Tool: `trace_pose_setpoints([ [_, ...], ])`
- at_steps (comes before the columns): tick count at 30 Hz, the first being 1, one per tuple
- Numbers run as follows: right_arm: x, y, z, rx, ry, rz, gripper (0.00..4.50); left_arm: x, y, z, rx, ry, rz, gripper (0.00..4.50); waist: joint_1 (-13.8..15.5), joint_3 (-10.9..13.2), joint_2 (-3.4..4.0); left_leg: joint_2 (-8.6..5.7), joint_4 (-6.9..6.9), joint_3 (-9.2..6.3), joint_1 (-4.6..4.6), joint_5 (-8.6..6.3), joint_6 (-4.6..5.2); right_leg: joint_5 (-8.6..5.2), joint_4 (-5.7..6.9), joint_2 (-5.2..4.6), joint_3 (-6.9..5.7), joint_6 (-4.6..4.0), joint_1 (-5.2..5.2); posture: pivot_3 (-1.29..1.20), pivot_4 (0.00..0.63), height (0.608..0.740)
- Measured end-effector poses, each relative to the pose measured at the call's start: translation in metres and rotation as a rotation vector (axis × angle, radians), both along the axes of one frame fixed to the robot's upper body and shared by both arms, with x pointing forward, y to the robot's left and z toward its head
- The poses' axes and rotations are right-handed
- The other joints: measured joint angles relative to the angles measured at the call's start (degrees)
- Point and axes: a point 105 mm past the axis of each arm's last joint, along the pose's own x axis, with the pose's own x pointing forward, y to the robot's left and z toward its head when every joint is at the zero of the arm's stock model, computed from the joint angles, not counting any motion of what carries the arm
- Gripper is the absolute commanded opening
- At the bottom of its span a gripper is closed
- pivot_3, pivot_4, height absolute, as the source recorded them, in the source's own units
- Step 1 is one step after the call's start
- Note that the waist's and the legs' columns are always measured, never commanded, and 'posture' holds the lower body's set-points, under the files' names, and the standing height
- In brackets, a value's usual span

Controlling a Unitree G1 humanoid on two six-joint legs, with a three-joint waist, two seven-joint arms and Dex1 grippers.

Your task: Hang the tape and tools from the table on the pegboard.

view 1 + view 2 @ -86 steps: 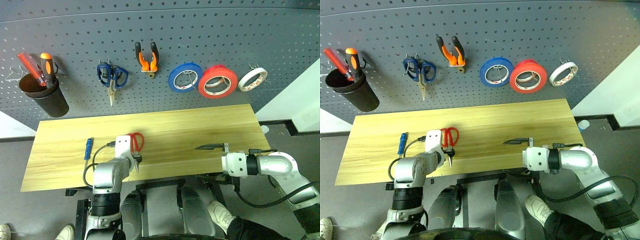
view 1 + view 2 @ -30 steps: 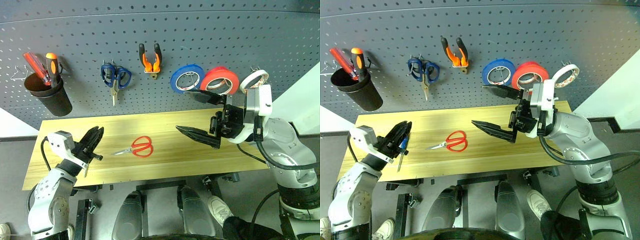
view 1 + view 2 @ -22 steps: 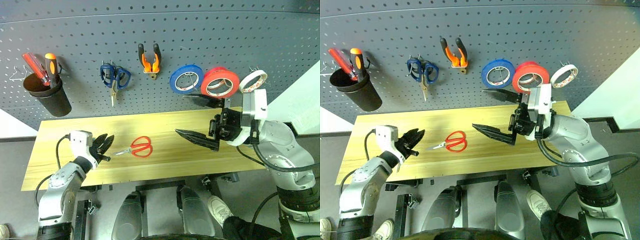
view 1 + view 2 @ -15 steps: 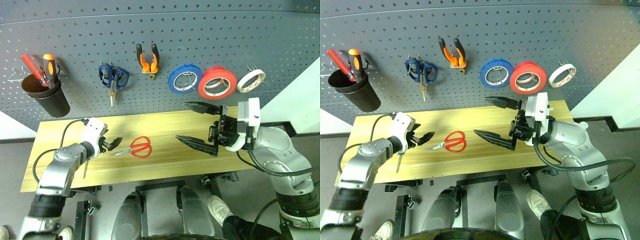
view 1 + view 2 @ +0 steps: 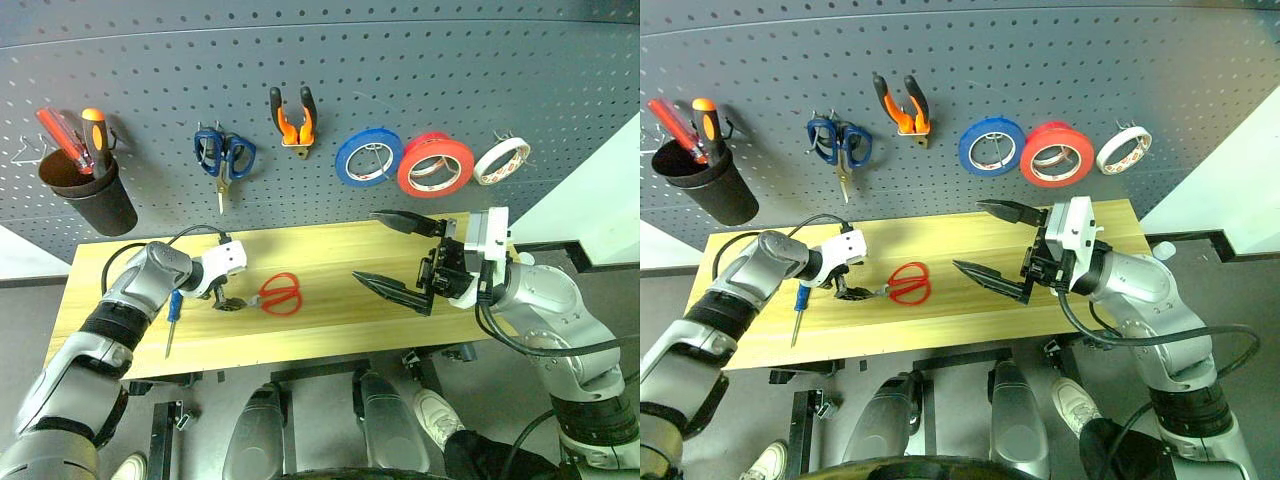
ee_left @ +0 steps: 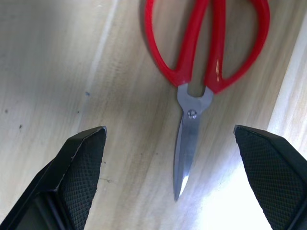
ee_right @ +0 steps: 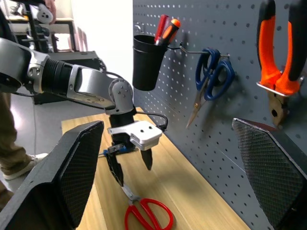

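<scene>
From the head camera I see the long light yellowish wood-plank table (image 5: 330, 250) below the dark grey perforated pegboard (image 5: 400, 80). The red-handled scissors (image 5: 278, 294) lie flat on the table near its centre, blades toward 9 o'clock. My left pincer (image 5: 230, 300) points down over the blade tips, its two black fingers spread wide on either side of the blades and gripping nothing; whether they touch the wood I cannot tell. The slim blue-handled screwdriver (image 5: 173, 315) lies on the table at 8 o'clock of that pincer. My right pincer (image 5: 395, 255) hangs above the table's 3 o'clock half, fingers wide apart and empty, pointing toward 9 o'clock. On the pegboard hang, from 9 to 3 o'clock: a black cup (image 5: 85, 195) holding red and orange screwdrivers, blue-handled scissors (image 5: 224, 155), orange-and-black pliers (image 5: 294, 118), a blue tape roll (image 5: 369, 157), the red-orange tape ring (image 5: 435, 164) and a thin roll with a white inside (image 5: 503, 160).
</scene>
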Motion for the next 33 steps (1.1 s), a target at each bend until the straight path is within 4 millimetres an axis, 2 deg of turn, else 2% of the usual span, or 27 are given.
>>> trace_pose_setpoints([
  [12, 0.000, -0.004, -0.004, 0.010, 0.020, -0.022, 4.50, 0.007, -0.029, -0.020, 0.093, 0.024, -0.152, 4.45, -1.3, 0.0, -0.02, 0.00, 0.05, 0.00, -0.02, 0.00, 0.01, 0.08, 0.03, 0.00, 0.00, 0.15, 0.00, -0.16, 0.178, 0.730],
  [19, -0.002, -0.021, -0.004, 0.105, 0.131, -0.053, 4.50, 0.008, -0.023, -0.026, 0.188, -0.021, -0.215, 4.45, -1.1, 0.0, -0.04, 0.00, 0.07, 0.00, 0.00, 0.00, 0.01, 0.09, 0.09, 0.00, 0.01, 0.16, 0.01, -0.15, 0.174, 0.730],
  [23, -0.006, -0.028, -0.024, 0.083, 0.218, -0.083, 4.50, 0.006, -0.017, -0.029, 0.227, -0.038, -0.248, 4.45, -1.1, -0.1, -0.05, 0.00, 0.08, 0.00, 0.00, 0.00, 0.01, 0.09, 0.09, 0.00, 0.01, 0.16, 0.02, -0.16, 0.172, 0.730],
  [26, -0.010, -0.032, -0.048, 0.019, 0.260, -0.107, 4.50, 0.005, -0.015, -0.031, 0.246, -0.051, -0.262, 4.45, -1.2, -0.2, -0.04, 0.00, 0.10, 0.01, 0.03, 0.00, 0.01, 0.09, 0.11, 0.00, 0.01, 0.16, 0.04, -0.15, 0.171, 0.730],
  [33, -0.015, -0.048, -0.093, -0.217, 0.212, -0.132, 4.50, 0.005, -0.018, -0.035, 0.260, -0.075, -0.276, 4.45, -1.2, -0.8, 0.05, 0.00, 0.17, 0.03, 0.16, 0.00, 0.01, 0.08, 0.14, 0.00, 0.02, 0.17, 0.18, -0.15, 0.169, 0.730],
])
